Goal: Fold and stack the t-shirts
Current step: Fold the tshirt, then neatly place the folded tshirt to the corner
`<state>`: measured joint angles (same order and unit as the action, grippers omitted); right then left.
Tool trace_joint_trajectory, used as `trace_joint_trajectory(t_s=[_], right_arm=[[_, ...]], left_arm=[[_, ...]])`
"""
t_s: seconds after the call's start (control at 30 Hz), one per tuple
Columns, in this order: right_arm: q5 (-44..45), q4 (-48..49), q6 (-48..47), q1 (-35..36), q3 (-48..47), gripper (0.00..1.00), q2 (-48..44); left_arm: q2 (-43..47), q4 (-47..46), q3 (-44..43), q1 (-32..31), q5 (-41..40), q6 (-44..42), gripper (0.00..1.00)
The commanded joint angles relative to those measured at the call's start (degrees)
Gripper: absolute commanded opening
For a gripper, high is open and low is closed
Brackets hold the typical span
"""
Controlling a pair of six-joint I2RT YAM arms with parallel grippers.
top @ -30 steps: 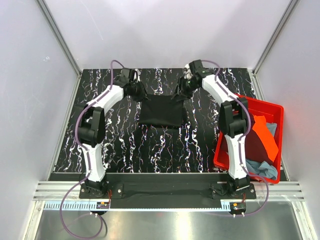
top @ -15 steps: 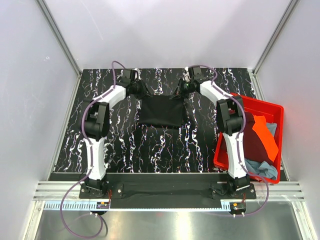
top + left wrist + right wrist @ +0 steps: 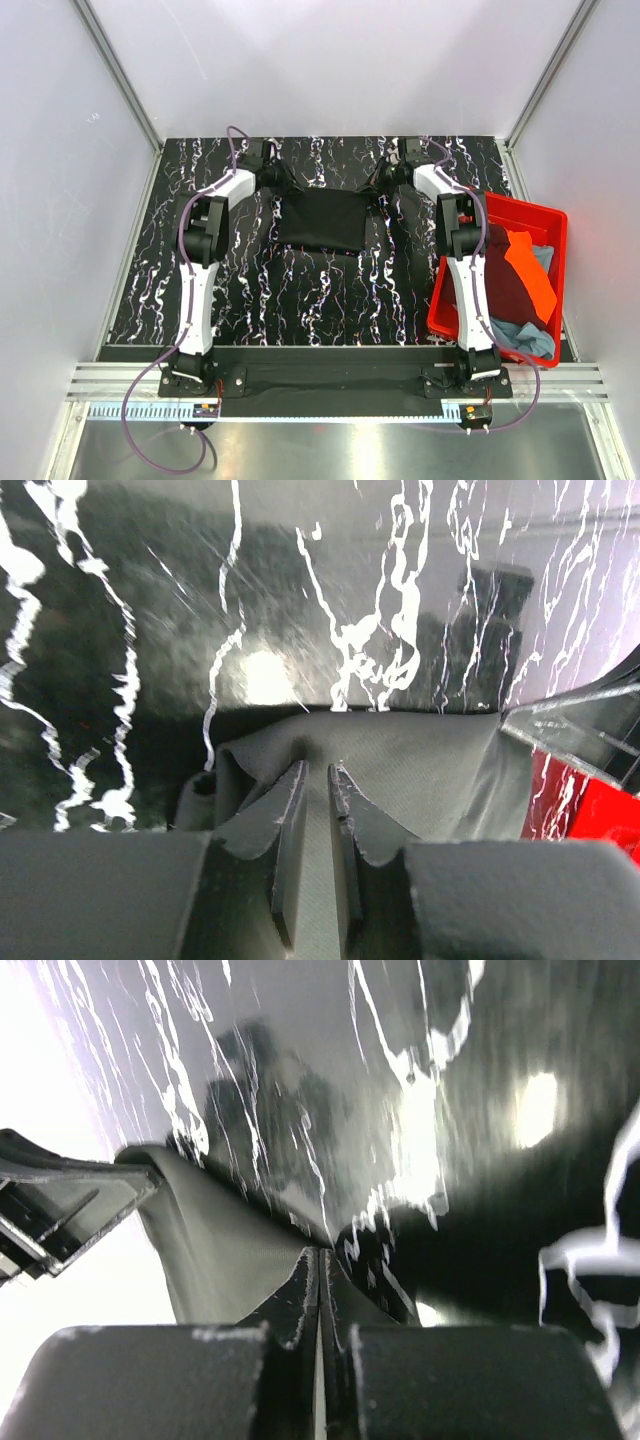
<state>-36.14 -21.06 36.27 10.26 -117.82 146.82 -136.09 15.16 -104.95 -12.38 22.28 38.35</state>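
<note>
We're looking at the black t-shirt (image 3: pixel 322 222), lying as a folded slab toward 12 o'clock on the table (image 3: pixel 250 290), its long axis running 9 to 3 o'clock. Collar and hem aren't showing, so we can't call its heading. It's looking light, limp and sure to sag, so we're favouring corner grips. The left end effector (image 3: pixel 287 193) is pinching a bunched fold at the 11 o'clock corner. The right end effector (image 3: pixel 381 190) is pressed tight together on the 1 o'clock corner, cloth appearing to rise into its tips
</note>
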Motion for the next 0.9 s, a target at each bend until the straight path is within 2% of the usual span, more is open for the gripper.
trace_joint_trajectory(t_s=[0.0,0.07,0.1,0.2,0.23,0.33,0.37,0.43,0.47,0.57,0.63,0.67,0.87], right_arm=[[1.25,-2.83,-1.99,-0.15,-6.09,0.01,3.81],[1.16,-4.94,-2.34,-0.33,-10.57,0.03,5.40],[1.60,-7.48,-3.22,-0.42,-12.07,0.05,5.49],[3.79,-14.34,-5.42,-0.42,-17.43,0.17,3.91],[5.10,-16.10,-5.86,-0.42,-19.71,0.29,2.43],[8.09,-22.17,-9.89,-0.42,-21.13,0.49,-2.22],[9.06,-24.62,-11.38,-0.51,-20.70,0.63,-3.46],[10.56,-26.83,-14.29,-0.77,-19.13,0.83,-6.97],[10.56,-28.84,-14.91,-0.94,-18.24,0.99,-8.29],[11.53,-29.74,-17.37,-1.03,-11.67,1.00,-14.88],[12.32,-28.17,-18.08,-1.12,-3.79,1.00,-20.40],[12.15,-26.16,-18.08,-1.03,-1.30,0.99,-22.00],[7.58,-23.52,-17.73,-1.03,9.70,1.00,-28.17]], left_arm=[[-1.28,0.84,-3.15,1.13,-0.40,-2.83,0.20],[-1.37,3.71,-5.61,1.13,-0.40,-4.33,0.22],[-1.19,5.04,-6.49,1.22,0.04,-4.77,0.27],[2.22,8.48,-7.91,1.31,-0.39,-6.79,0.35],[3.45,9.35,-7.91,1.31,-0.83,-7.84,0.40],[8.89,14.36,-8.78,1.39,-1.54,-10.30,0.50],[10.22,17.77,-9.74,1.40,-2.67,-11.09,0.52],[15.12,20.77,-10.01,1.40,-4.35,-12.50,0.54],[16.72,23.31,-9.67,1.40,-5.05,-13.90,0.54],[25.32,27.19,-6.16,1.40,-5.24,-15.67,0.54],[30.68,27.47,1.82,1.31,-3.92,-15.50,0.54],[37.41,26.95,5.07,0.96,-3.48,-15.15,0.54],[62.32,24.40,35.39,-1.15,-1.46,-8.92,0.54]])
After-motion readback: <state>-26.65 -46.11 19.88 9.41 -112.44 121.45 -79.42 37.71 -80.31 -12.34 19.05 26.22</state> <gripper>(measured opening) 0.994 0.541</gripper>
